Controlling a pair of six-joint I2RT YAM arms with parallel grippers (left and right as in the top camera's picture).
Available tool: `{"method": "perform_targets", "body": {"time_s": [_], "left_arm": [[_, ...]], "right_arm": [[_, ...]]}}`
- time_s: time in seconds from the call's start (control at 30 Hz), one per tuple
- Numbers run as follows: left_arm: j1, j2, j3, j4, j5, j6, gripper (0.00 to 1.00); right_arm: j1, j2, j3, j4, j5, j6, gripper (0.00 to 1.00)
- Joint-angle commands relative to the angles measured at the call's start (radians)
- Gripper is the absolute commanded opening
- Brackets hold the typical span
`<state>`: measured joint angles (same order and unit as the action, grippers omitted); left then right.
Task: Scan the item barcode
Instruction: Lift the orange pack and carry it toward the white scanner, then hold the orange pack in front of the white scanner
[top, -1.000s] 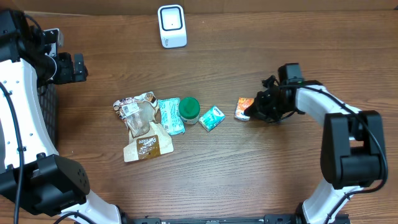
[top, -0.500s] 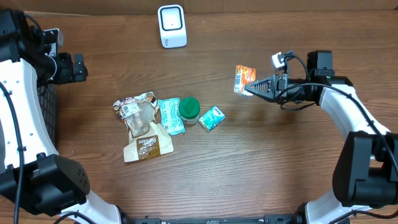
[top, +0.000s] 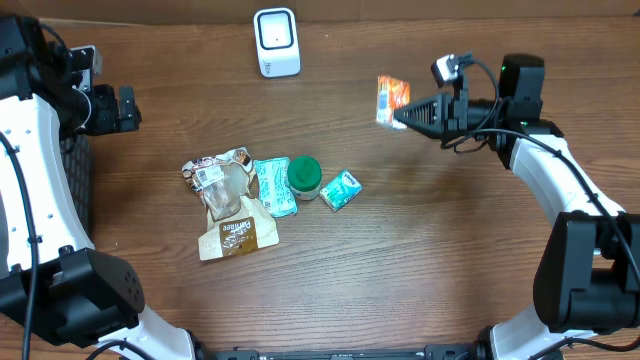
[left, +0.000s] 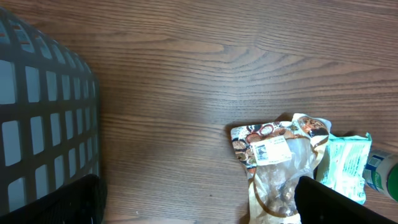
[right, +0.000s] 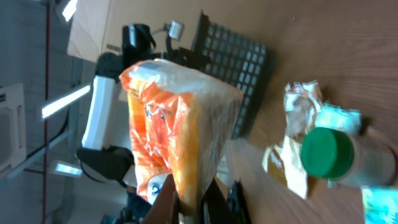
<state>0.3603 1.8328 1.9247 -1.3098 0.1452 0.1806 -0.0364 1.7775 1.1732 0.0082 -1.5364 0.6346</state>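
An orange snack packet (top: 392, 101) hangs above the table at the back right, pinched at its edge by my right gripper (top: 404, 113), which is shut on it. In the right wrist view the packet (right: 174, 118) fills the centre, with the gripper (right: 189, 202) clamped on its lower edge. No barcode shows on the packet in these views. The white scanner (top: 276, 42) stands at the table's back edge, well left of the packet. My left gripper (top: 125, 108) hovers open at the far left, its gripper (left: 199, 208) holding nothing and its dark fingers (left: 56, 202) spread wide.
A cluster lies mid-table: a brown snack bag (top: 225, 200), a teal packet (top: 272, 185), a green-lidded jar (top: 304, 175) and a small teal packet (top: 341, 189). A black mesh basket (left: 43, 106) stands at the left edge.
My right gripper has lifted the orange packet off the table and carried it up and toward the back edge. The left arm has not moved.
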Motion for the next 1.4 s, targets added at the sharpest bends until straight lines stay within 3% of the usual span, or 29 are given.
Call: {"method": "perform_targets", "body": {"time_s": [0.0, 0.13, 0.4, 0.67, 0.83, 0.97, 1.2, 1.37], "left_arm": [[-0.001, -0.002, 0.000, 0.002, 0.001, 0.015, 1.00], [-0.001, -0.002, 0.000, 0.002, 0.001, 0.015, 1.00], [-0.001, -0.002, 0.000, 0.002, 0.001, 0.015, 1.00], [-0.001, -0.002, 0.000, 0.002, 0.001, 0.015, 1.00], [-0.001, -0.002, 0.000, 0.002, 0.001, 0.015, 0.99], [-0.001, -0.002, 0.000, 0.002, 0.001, 0.015, 0.99], [-0.001, -0.002, 0.000, 0.002, 0.001, 0.015, 1.00], [-0.001, -0.002, 0.000, 0.002, 0.001, 0.015, 0.99]], "right_arm": [[0.039, -0.016, 0.019, 0.161, -0.009, 0.311, 0.04], [0.112, -0.016, 0.019, 0.426, 0.061, 0.532, 0.04], [0.166, -0.016, 0.019, 0.709, 0.143, 0.822, 0.04], [0.166, -0.016, 0.019, 0.826, 0.148, 0.880, 0.04], [0.166, -0.016, 0.019, 0.813, 0.132, 0.800, 0.04], [0.166, -0.014, 0.019, 0.709, 0.092, 0.682, 0.04], [0.166, -0.014, 0.019, 0.367, 0.117, 0.364, 0.04], [0.158, -0.014, 0.019, 0.042, 0.264, 0.101, 0.04]]}}
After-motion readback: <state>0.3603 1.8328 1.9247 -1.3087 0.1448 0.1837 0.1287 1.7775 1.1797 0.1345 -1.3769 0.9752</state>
